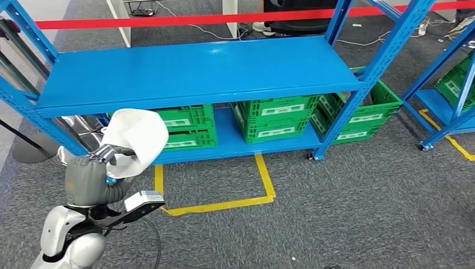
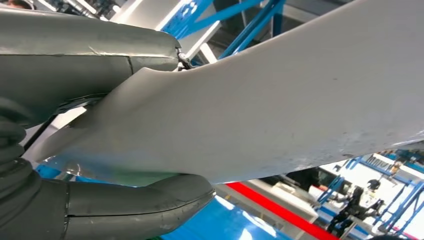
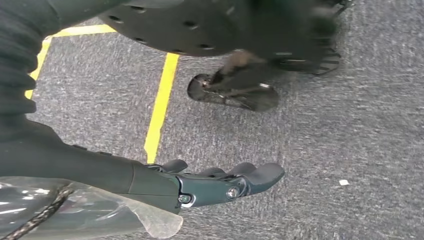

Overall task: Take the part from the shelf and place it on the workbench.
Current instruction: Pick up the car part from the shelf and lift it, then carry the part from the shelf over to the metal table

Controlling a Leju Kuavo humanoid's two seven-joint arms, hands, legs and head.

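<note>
Blue shelf (image 1: 196,73) edge beside held part (image 1: 137,137).

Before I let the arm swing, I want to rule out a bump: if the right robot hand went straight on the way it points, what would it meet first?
Probably only the grey carpet: the right robot hand hangs open over bare floor, though depth is unclear.

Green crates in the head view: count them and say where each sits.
7: two lower-shelf crates at left, two centre, two by the upright, one on the neighbouring rack. Others may be hidden.
</note>
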